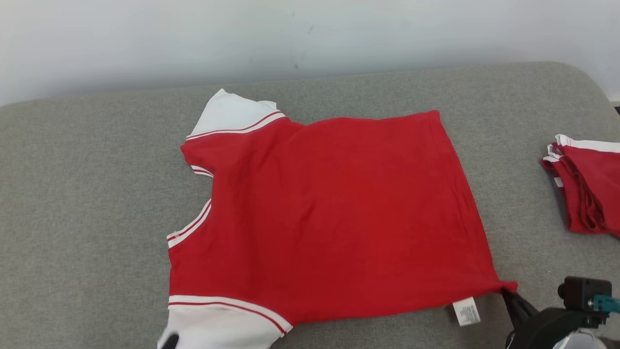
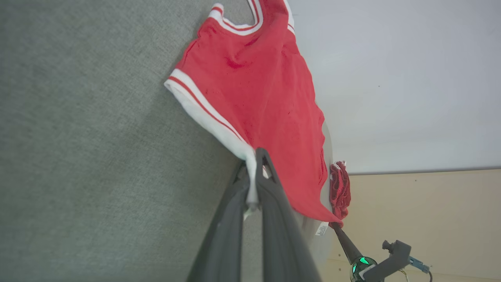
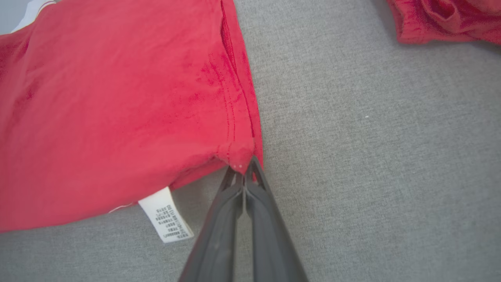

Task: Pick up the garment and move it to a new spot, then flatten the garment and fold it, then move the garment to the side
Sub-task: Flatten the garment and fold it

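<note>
Right gripper (image 1: 506,293) has its jaws clamped tight on the near hem corner of the red garment (image 1: 329,208); left gripper (image 2: 254,164) jaws are likewise closed, pinching the white sleeve (image 2: 211,113) edge. Grey cloth-covered desk (image 1: 87,203) carries the garment spread flat across its middle, collar toward the robot's left. Folded red pile (image 1: 588,189) lies well apart on the right; white care label (image 1: 466,311) sticks out just beside the right jaws.

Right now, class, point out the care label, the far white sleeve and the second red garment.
care label (image 3: 166,219), right wrist view, middle of the tag
far white sleeve (image 1: 227,114), head view, centre of its white cloth
second red garment (image 1: 588,194), head view, middle of its red top layer
</note>
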Controlling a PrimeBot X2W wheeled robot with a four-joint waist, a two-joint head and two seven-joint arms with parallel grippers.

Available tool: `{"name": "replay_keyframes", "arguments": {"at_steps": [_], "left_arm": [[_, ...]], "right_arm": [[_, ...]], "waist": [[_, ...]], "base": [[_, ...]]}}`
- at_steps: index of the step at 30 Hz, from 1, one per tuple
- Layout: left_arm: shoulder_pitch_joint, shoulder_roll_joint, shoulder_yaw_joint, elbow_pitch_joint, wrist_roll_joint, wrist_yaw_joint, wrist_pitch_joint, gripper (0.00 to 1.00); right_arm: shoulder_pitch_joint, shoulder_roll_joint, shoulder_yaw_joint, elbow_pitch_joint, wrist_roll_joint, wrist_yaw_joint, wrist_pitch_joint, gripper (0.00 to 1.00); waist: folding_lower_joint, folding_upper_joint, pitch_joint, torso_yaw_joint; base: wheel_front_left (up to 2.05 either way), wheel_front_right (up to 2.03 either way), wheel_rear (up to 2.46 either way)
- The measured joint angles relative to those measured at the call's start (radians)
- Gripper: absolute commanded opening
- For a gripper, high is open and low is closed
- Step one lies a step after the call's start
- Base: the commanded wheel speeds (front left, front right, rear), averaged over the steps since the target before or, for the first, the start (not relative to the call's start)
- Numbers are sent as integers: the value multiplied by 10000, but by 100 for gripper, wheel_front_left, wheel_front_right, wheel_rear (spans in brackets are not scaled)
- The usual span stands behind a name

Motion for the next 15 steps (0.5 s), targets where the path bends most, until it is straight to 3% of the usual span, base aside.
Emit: {"name": "replay_keyframes", "arguments": {"at_steps": [6,15], "left_arm": [[-1364,-347,-75,192,800,-341,-922,0],[-4102,-871,-683,2510,3486,-658,-3200,0]], "right_arm": [[-550,-142,165,176,-13,0,-439,0],[-1817,-98,330,1058,-261,0,-1352,0]], "waist": [[0,0,68,4],[2,1,493,2]], "base": [[0,0,0],[0,0,0]]}}
